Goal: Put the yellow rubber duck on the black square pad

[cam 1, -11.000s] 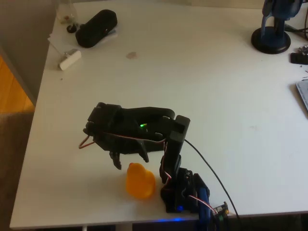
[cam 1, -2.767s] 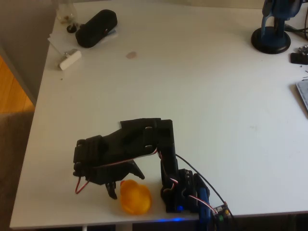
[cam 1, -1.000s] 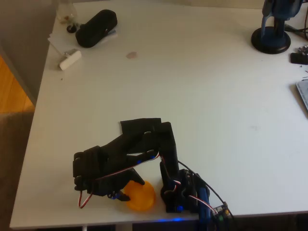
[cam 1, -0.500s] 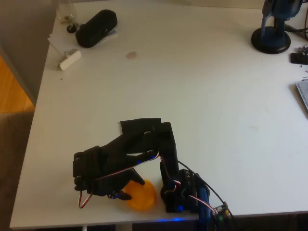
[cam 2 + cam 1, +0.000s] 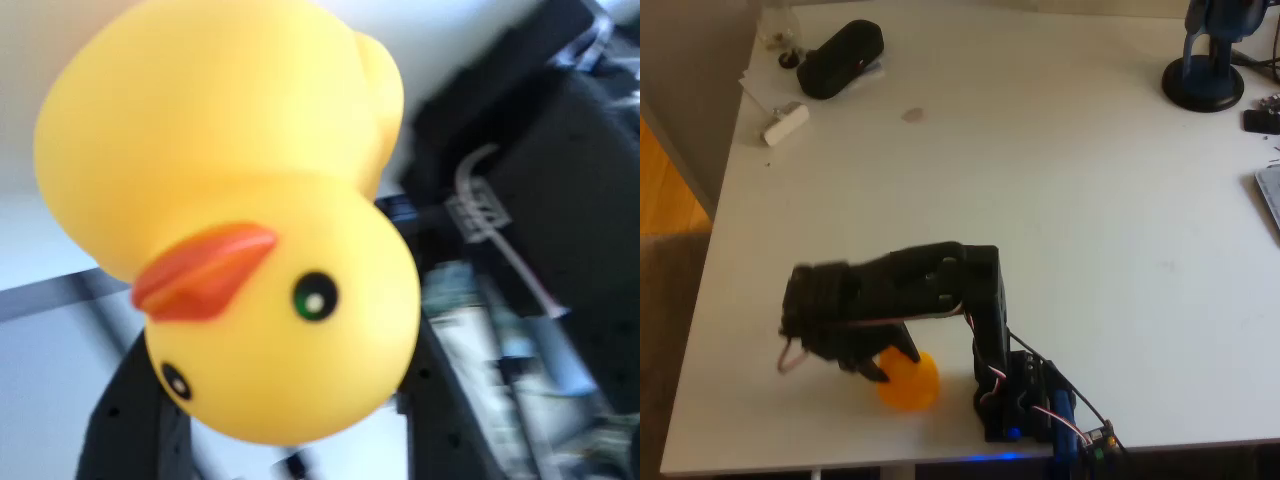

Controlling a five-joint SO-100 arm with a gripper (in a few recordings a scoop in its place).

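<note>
The white tabletop (image 5: 1060,200) spreads well beyond the tool (image 5: 878,362) on every side, its far-right edge cut off by the frame. No brand, label or writing can be read anywhere in either view. The black arm (image 5: 940,290) bends over the near edge of the tabletop in the overhead view, its wrist end blurred, and its base (image 5: 1025,405) stands just right of the tool with a blue glow beneath it. Far from the tool, at the top right corner, a blue stand (image 5: 1206,75) is cut off at its top. At the opposite top corner, well apart from the tool, a black oblong case (image 5: 840,58) lies beside a small white block (image 5: 786,123). The yellow rubber duck (image 5: 908,380) sits directly at the tool, partly hidden under the black fingers (image 5: 902,345), which close on it. In the wrist view the duck (image 5: 250,250) hangs head-down between dark fingers (image 5: 135,420) on either side, with its orange bill and black eye clear and the background behind it blurred.
</note>
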